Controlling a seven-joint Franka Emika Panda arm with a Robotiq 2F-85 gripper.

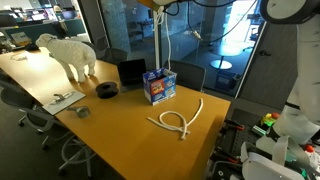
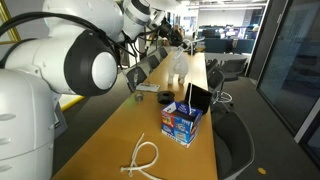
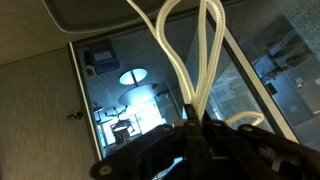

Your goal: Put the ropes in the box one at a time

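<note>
Gripper: your gripper (image 3: 195,128) is clamped shut on one rope. In the wrist view its dark fingers (image 3: 160,150) pinch the cord where the strands bunch together.
Held rope: the held rope (image 1: 161,45) hangs as a long straight line from the top of the exterior view down to the box. Whether its lower end is inside the box, I cannot tell.
Box: the blue box (image 1: 158,87) stands open-topped on the table (image 1: 120,125), toward the far edge. It sits just right of the black box-like item (image 1: 131,71) and well right of the dark roll (image 1: 107,89).
Ropes left: the ropes on the table (image 1: 180,121) lie looped and crossing each other, nearer than the box, to its right and apart from it. They show again at the near end of the table (image 2: 143,160). It looks like two cords, but I cannot be sure of the count.
Progress: judging from this, you are mid-delivery of one rope. It needs lowering and letting go, and then the table ropes follow one by one. The box's inside is hidden, so none can be counted as done.
Writing: the box carries white and red print, too small to read. No brand or label is legible anywhere.
</note>
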